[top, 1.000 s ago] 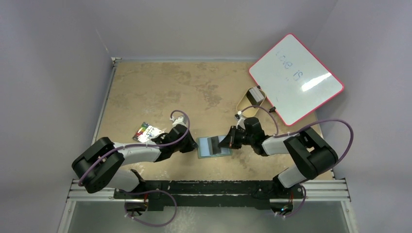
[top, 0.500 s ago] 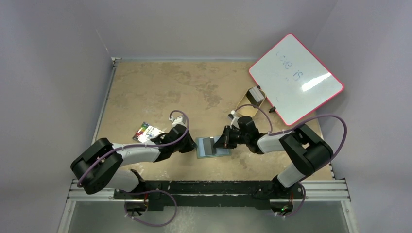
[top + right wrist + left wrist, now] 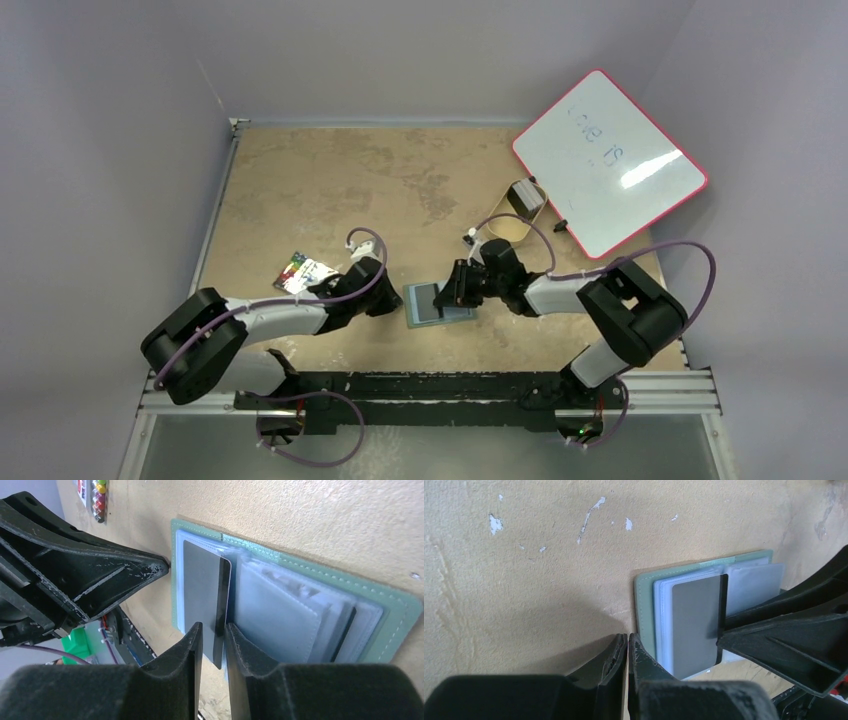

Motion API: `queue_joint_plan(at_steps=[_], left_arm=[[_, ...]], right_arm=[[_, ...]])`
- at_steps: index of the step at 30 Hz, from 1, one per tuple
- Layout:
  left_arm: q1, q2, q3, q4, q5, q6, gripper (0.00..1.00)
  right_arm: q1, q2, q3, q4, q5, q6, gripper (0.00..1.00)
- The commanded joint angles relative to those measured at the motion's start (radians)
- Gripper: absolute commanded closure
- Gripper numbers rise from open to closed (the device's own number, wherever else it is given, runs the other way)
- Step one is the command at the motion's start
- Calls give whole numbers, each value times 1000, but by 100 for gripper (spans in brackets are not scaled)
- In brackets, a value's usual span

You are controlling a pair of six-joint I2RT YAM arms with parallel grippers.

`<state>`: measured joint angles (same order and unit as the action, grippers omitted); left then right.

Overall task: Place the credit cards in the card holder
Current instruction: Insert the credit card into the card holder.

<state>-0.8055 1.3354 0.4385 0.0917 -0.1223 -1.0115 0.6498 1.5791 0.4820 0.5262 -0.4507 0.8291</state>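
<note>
The green card holder (image 3: 440, 303) lies open on the table, its clear sleeves facing up. A grey credit card (image 3: 694, 625) sits partly inside the left sleeve, its dark edge sticking out to the right. My right gripper (image 3: 214, 630) straddles that edge with its jaws slightly apart and a gap beside the card (image 3: 202, 590). My left gripper (image 3: 628, 637) is shut on nothing, its tips pressed against the holder's left rim (image 3: 643, 605). More greyish cards (image 3: 527, 196) stand in a tan tray.
The tan oval tray (image 3: 500, 222) stands at the back right, beside a red-rimmed whiteboard (image 3: 610, 160) that overhangs the table's right side. A colourful printed card (image 3: 303, 271) lies behind my left arm. The table's near edge and the arm bases are close in front of the holder.
My right gripper has moved left, sliding the grey card further into the holder's sleeve, and its jaws have parted from the card. My left gripper has stayed shut against the holder's edge.
</note>
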Motion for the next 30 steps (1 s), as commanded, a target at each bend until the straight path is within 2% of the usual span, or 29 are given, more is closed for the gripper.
queue_joint_plan(at_steps=[1, 9, 30], left_arm=[[2, -26, 17, -15, -31, 4, 96], [2, -28, 19, -15, -32, 5, 96], [3, -24, 33, -21, -30, 17, 96]], right_arm=[[3, -75, 45, -115, 86, -35, 73], [4, -103, 77, -164, 101, -51, 69], [57, -4, 131, -92, 62, -23, 68]])
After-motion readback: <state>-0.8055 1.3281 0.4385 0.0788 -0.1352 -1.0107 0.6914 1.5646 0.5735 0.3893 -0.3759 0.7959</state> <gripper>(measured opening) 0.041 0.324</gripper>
